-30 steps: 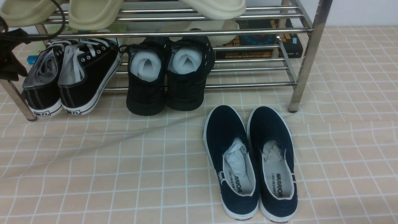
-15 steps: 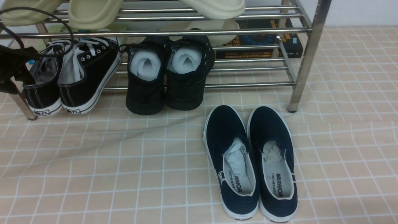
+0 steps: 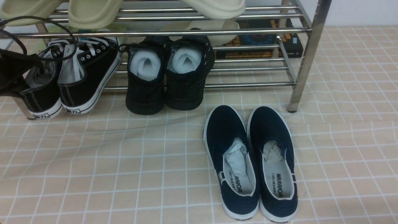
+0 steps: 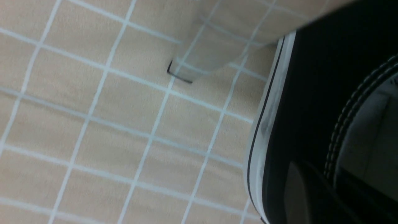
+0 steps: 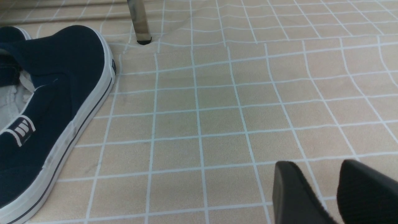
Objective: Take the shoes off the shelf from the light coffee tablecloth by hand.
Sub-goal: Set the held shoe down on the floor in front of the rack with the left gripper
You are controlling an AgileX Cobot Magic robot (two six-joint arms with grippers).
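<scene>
Far left of the front view, on the lower tier of the shelf (image 3: 306,62): the shoes (image 3: 88,77), heels jutting past the front bar toward the lower edge, over the light coffee tablecloth (image 3: 124,161), toes aimed up and a little right into the rack. Long axis near-vertical in frame, leaning rightward. Left gripper (image 3: 14,72) hard against the outer sneaker's collar at the left edge, overlapping it; cannot tell from either view whether parted or clamped. Right gripper (image 5: 320,177) well apart from the pair, low over bare cloth near a navy slip-on (image 5: 56,93), fingers narrowly parted, holding nothing. Plainly work for the left arm; probably calls for a draw along that axis, down-frame, clear of the upper bars
</scene>
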